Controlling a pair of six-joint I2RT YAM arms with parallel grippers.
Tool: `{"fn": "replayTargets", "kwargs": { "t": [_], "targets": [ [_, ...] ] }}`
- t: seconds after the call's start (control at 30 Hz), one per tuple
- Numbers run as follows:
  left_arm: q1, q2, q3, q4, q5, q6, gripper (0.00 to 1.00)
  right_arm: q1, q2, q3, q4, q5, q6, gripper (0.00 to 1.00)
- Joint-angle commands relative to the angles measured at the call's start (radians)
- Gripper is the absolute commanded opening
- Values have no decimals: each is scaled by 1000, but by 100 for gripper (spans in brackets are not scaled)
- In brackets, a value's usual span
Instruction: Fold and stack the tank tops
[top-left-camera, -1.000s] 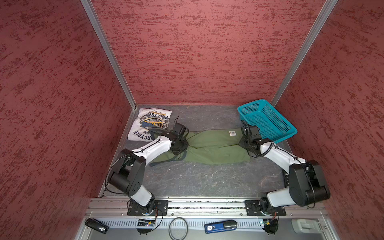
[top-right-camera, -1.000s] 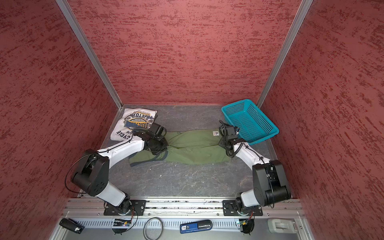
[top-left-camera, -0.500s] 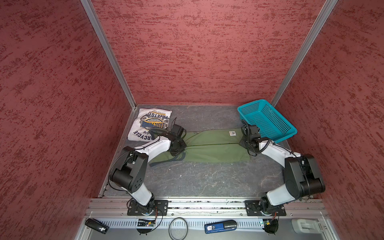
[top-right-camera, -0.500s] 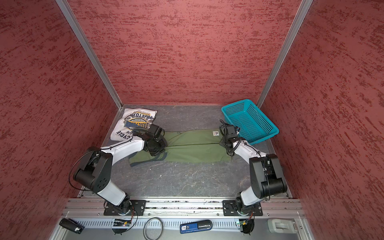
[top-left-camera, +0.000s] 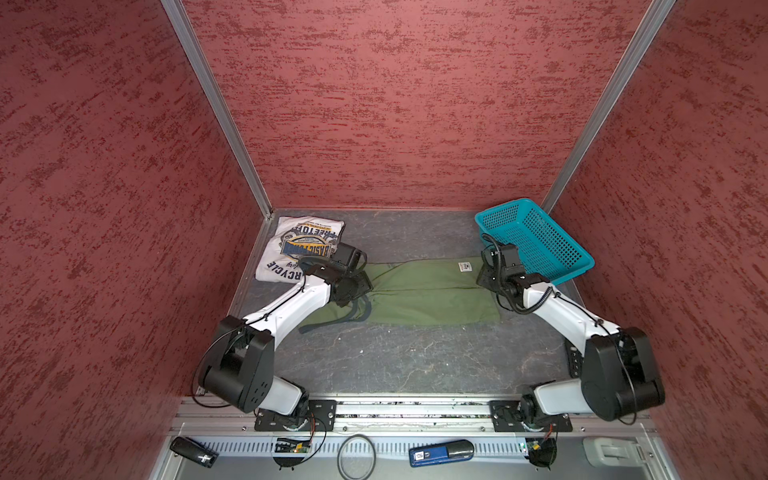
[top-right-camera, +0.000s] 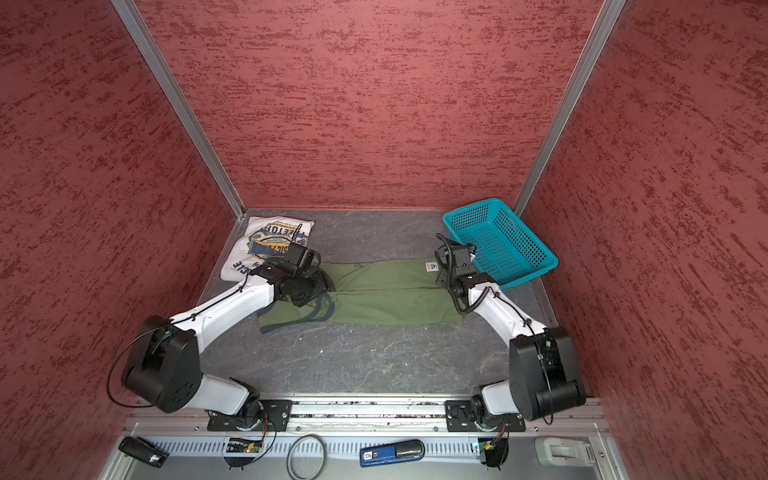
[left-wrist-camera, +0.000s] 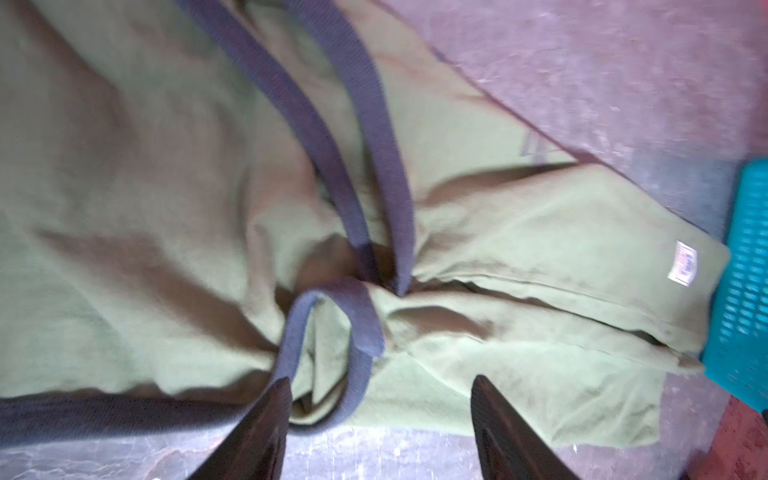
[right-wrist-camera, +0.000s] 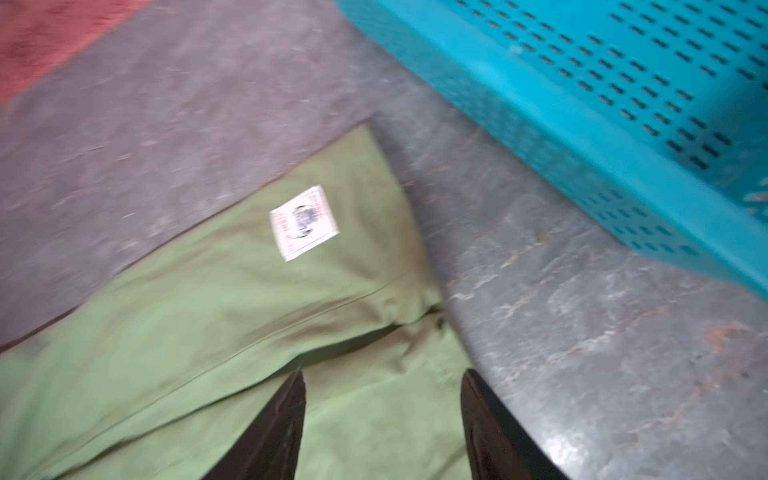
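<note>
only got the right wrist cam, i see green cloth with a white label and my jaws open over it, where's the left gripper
observer: the left gripper is at the far end of the olive tank top, over its dark-trimmed straps, jaws apart
operator: is the white one folded
observer: yes, the white tank top lies folded, print up, in the back left corner of the table
operator: how does the green one lie overall
observer: as one long strip folded lengthwise, running from the left gripper across to the right gripper
</note>
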Motion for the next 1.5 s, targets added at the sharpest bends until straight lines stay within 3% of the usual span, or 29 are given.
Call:
{"fn": "replayTargets", "kwargs": {
  "t": [0.0,0.2,0.4,0.47,0.63,0.8,0.9,1.03,1.23,1.47],
  "targets": [
    [-66,28,18,19,15,47,68,84,20,0,-6,-78,-1,61],
    [-150,216,105,77,73,48,64,149,204,61,68,-195,29,61],
    [-187,335,128,109,135,25,64,113,290,58,30,-145,38,61],
    [-193,305,110,110,129,24,64,65,285,23,30,-150,48,61],
    [-173,41,-13,73,16,11,71,-2,256,-39,44,-135,16,61],
    [-52,-311,-195,-159,-166,-143,73,-13,238,-58,73,-131,-2,62],
    [46,-530,-306,-260,-197,-212,73,-13,208,-74,106,-142,-1,63],
    [202,-667,-394,-336,-187,-235,76,-13,184,-71,113,-163,-5,63],
    [488,-622,-533,-111,42,-143,65,-14,160,-74,105,-161,-14,64],
    [539,-431,-523,59,110,-109,55,-13,156,-104,120,-170,-6,65]
  ]
}}
